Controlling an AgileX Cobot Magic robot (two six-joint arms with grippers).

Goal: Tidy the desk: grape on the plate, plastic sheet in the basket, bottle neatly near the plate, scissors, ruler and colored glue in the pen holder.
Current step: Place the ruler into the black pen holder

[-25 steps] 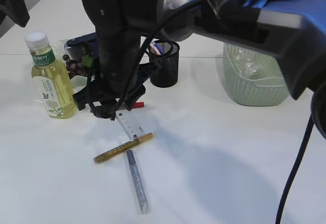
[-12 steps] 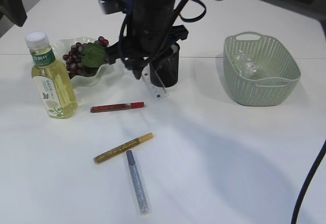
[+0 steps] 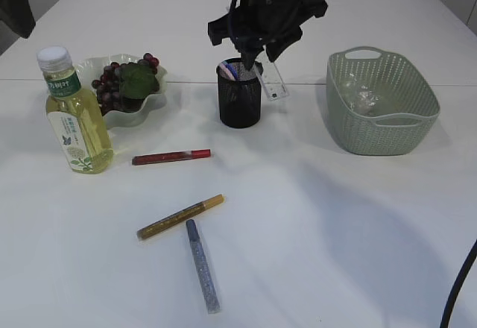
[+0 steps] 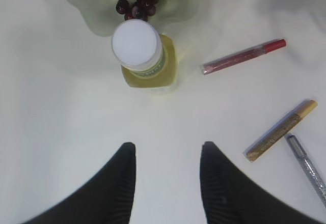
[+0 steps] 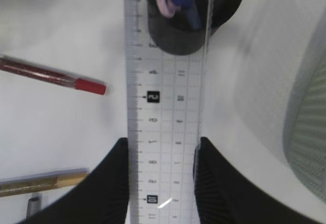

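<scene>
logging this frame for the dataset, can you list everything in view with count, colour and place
bottle: 1, yellow liquid, white cap, upright left of plate
plate: 1, pale green, back left
grape: 1 bunch, dark red with green leaf, on plate
pen holder: 1, black mesh, centre back, scissors handles showing inside
ruler: 1, clear, held above pen holder
colored glue: 3 on the table; red, gold, silver
basket: 1, light green, right
plastic sheet: 1, clear, in basket
table: 1, white
left tool: 1, black, open above the table near bottle
right tool: 1, black, shut on ruler
</scene>
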